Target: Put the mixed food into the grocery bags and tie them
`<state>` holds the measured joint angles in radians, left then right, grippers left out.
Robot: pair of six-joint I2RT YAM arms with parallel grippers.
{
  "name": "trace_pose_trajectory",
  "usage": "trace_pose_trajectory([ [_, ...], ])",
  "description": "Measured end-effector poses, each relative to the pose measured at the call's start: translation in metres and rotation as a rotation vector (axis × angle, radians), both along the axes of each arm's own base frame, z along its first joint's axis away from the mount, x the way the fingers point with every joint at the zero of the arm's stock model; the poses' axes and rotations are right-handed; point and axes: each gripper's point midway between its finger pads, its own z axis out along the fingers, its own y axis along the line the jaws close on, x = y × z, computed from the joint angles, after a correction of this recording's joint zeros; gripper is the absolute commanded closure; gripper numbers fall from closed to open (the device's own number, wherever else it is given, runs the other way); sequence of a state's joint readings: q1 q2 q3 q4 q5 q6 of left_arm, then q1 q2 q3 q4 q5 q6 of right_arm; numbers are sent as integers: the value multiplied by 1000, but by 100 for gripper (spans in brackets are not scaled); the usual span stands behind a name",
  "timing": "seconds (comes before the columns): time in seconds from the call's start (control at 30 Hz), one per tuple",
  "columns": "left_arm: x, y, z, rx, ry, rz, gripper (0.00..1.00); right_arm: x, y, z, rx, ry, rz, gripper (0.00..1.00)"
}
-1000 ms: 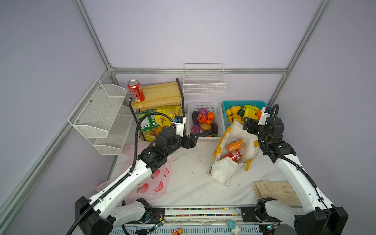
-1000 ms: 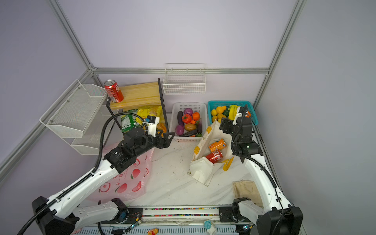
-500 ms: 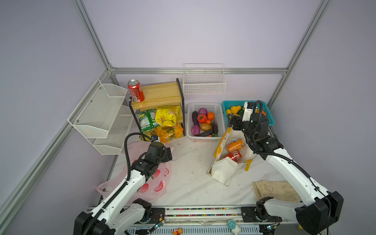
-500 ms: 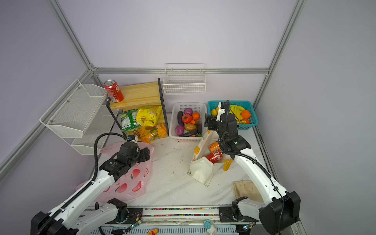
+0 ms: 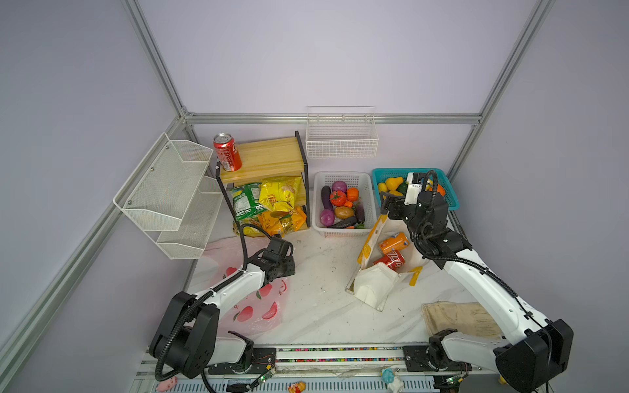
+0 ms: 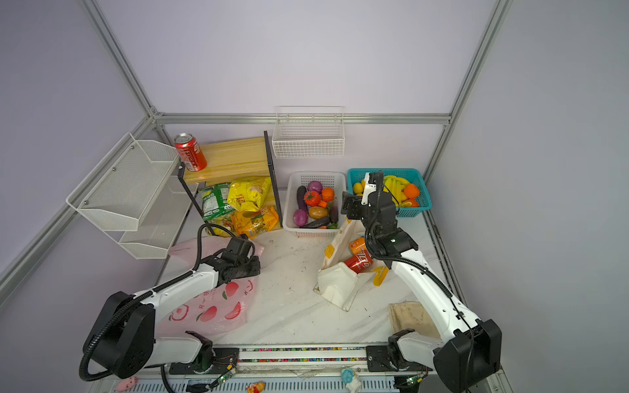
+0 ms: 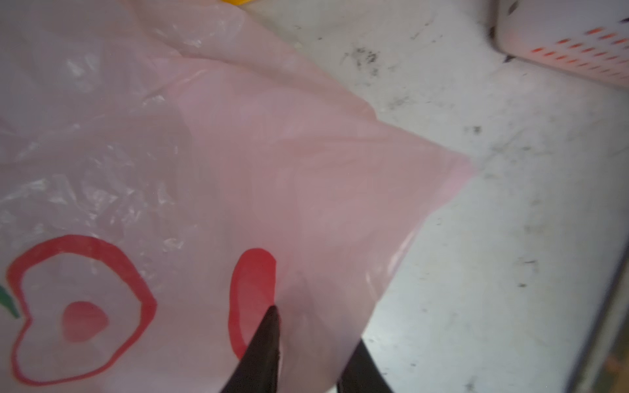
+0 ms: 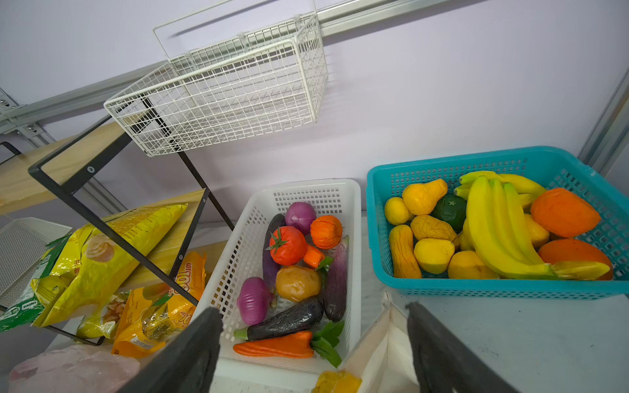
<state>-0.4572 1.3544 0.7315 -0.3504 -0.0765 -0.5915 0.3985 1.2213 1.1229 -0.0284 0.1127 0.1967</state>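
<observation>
Sprawling at the bench's point(image 5: 323, 306) left edge, the thin fruit-printed pink bag point(image 5: 252, 313) has its film nipped in the left gripper point(image 7: 316, 326); bare marble separates it from the white tote point(image 5: 371, 289), whose rim the right gripper point(image 8: 312, 309) hangs over, jaws wide

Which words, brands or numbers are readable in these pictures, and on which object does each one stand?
"LOT 100", printed sideways, first letter partly hidden: orange snack packet.
White script on the red cola can in the white tote: too blurred to read.
White lettering on the shelf cola can: too small to read.
Red characters on the pink bag: too small to read.
Label on the green packet: too small to read.
</observation>
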Motion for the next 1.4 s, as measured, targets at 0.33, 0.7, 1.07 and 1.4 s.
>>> trace_pose_trajectory([
  [0.33,6,-121,12,-156,-38,-247,32,0,3,2,10,-7,16,14],
  [0.7,0,0,127,-122,-376,25,23,-2,7,-7,13,5,40,15],
  [1.07,-58,97,24,-11,-79,335,24,-1,16,-1,42,-23,78,15],
  [1.4,-68,95,-13,-37,45,359,48,3,22,-16,37,5,97,15],
])
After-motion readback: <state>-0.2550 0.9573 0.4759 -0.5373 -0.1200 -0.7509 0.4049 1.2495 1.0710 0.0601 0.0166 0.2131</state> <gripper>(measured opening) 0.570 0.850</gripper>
